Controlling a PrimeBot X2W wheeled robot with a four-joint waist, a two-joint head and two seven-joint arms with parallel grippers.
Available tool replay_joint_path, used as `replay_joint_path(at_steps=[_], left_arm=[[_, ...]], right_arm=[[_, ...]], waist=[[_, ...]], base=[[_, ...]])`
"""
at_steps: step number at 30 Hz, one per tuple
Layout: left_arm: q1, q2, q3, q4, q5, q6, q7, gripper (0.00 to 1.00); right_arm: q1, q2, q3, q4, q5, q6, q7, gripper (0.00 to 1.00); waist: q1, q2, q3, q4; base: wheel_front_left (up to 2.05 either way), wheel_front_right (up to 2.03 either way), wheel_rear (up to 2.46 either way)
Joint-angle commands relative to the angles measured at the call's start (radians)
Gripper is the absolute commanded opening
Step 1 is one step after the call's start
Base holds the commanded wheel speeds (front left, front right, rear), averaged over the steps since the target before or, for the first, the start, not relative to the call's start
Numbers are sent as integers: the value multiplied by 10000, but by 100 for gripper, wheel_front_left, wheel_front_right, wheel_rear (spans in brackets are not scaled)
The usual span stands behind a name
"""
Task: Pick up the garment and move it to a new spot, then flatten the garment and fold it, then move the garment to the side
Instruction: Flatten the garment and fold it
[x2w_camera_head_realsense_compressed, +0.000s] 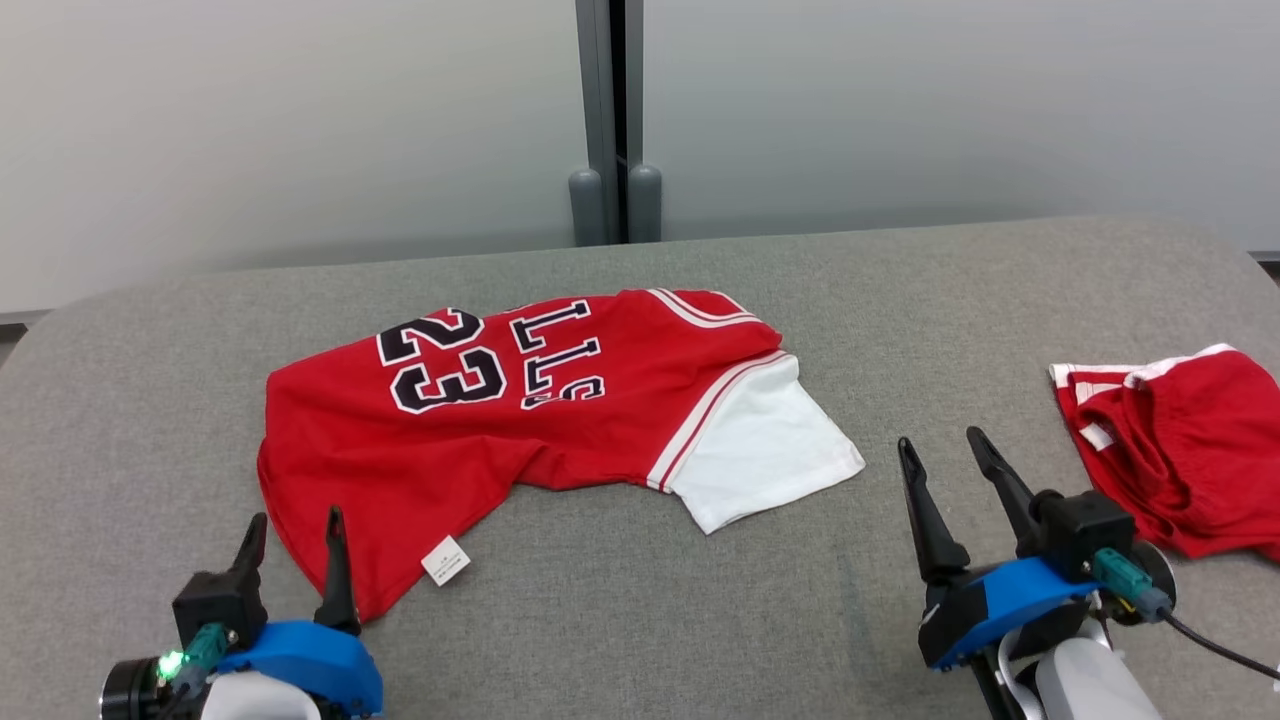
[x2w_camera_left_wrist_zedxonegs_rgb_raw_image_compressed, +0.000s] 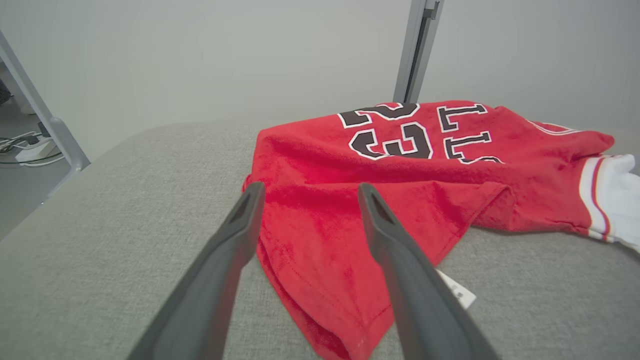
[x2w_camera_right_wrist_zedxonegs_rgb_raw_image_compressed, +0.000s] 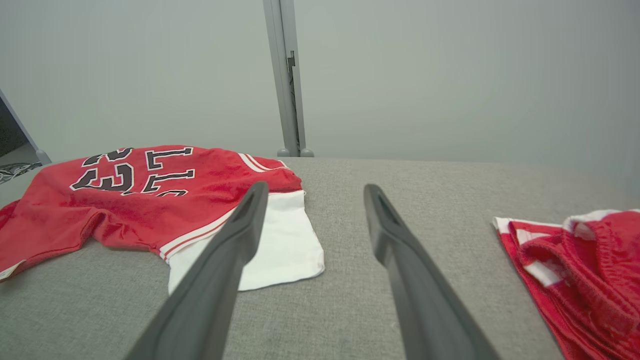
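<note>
Before me lies a table (x2w_camera_head_realsense_compressed: 640, 640) covered in grey cloth, its far corners rounded. Behind it stands a pale, evenly lit wall (x2w_camera_head_realsense_compressed: 300, 120), split by a grey post (x2w_camera_head_realsense_compressed: 610, 100) with two rounded feet (x2w_camera_head_realsense_compressed: 586, 205). Off my left side, cables (x2w_camera_left_wrist_zedxonegs_rgb_raw_image_compressed: 20, 141) lie on a grey floor (x2w_camera_left_wrist_zedxonegs_rgb_raw_image_compressed: 20, 195).

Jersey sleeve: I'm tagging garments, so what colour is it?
The sleeve is white, red stripes at its seam; best in head view.

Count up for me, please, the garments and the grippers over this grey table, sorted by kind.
red number 23 jersey: 1
red shorts: 1
open grippers: 2, the left gripper and the right gripper
Total: 4
</note>
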Motion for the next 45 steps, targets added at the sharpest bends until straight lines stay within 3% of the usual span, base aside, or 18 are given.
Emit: replay_joint_path(at_steps=[1, 9, 24, 30, 45], left_arm=[[161, -90, 119, -83, 89, -3, 3, 100], [1412, -741, 681, -561, 846, 28, 3, 100], [1649, -1233, 1049, -185, 1152, -546, 3, 100], [1357, -1337, 1177, 469, 663, -1121, 1, 100], [669, -1226, 1690, 1072, 511, -1459, 3, 100]], right_arm=[[215, -28, -11, 49, 11, 1, -50, 100], [823, -28, -5, 493, -130, 3, -51, 100], [812, -26, -19, 609, -209, 1, -51, 100], [746, -28, 97, 577, -207, 1, -51, 100], [335, -24, 83, 311, -113, 3, -50, 100]], waist=[[2, 0, -115, -3], [2, 0, -718, 100], [2, 0, -740, -83], [2, 0, -476, -250], [2, 0, 390, -546]], base=[[0, 0, 0], [0, 0, 0], [0, 0, 0], [0, 0, 0], [0, 0, 0]])
